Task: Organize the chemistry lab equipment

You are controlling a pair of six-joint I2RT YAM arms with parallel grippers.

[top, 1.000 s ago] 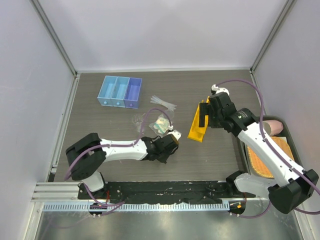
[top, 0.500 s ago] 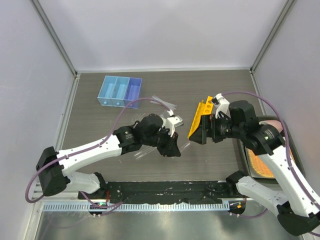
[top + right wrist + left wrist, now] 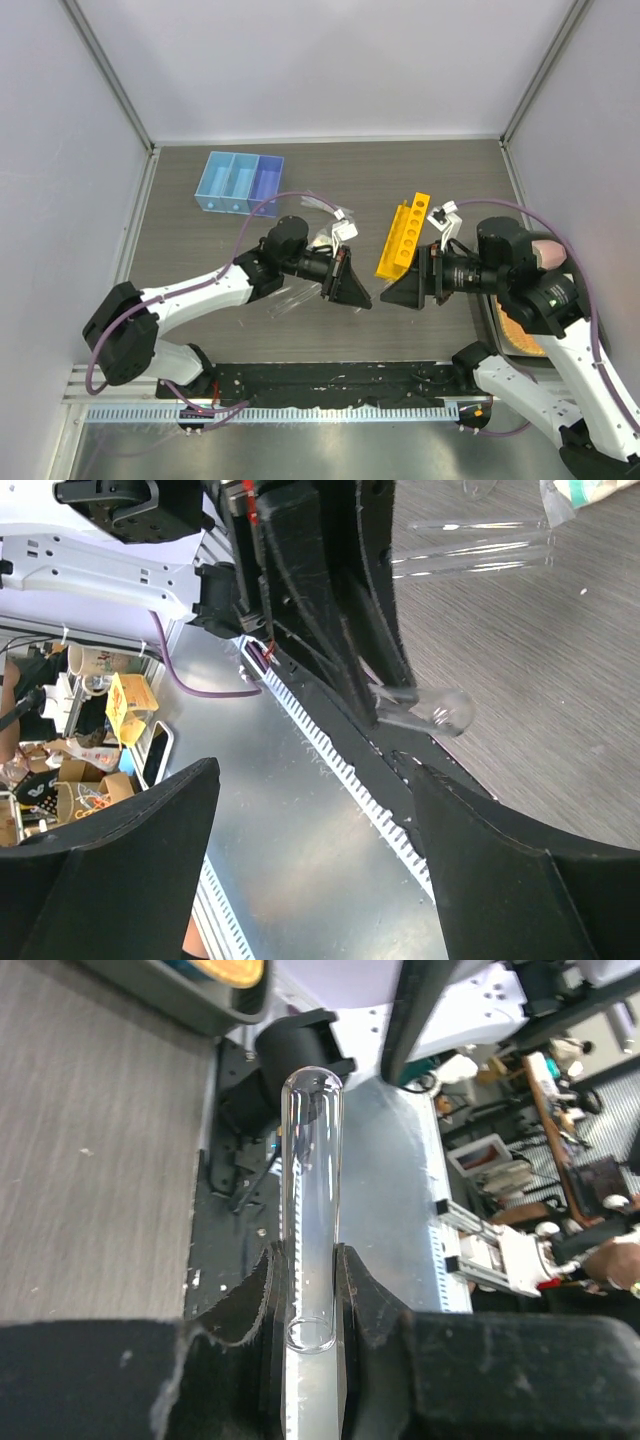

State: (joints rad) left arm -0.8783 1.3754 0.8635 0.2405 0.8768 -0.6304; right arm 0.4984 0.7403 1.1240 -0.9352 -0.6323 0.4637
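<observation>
Tabletop (image 3: 440,180) with blue bins (image 3: 239,184), yellow rack (image 3: 403,236)

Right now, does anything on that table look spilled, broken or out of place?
Nothing looks spilled or broken. A few clear tubes lie loose and flat on the table, outside the yellow rack, whose visible holes look empty. The left gripper holds one test tube.
</observation>
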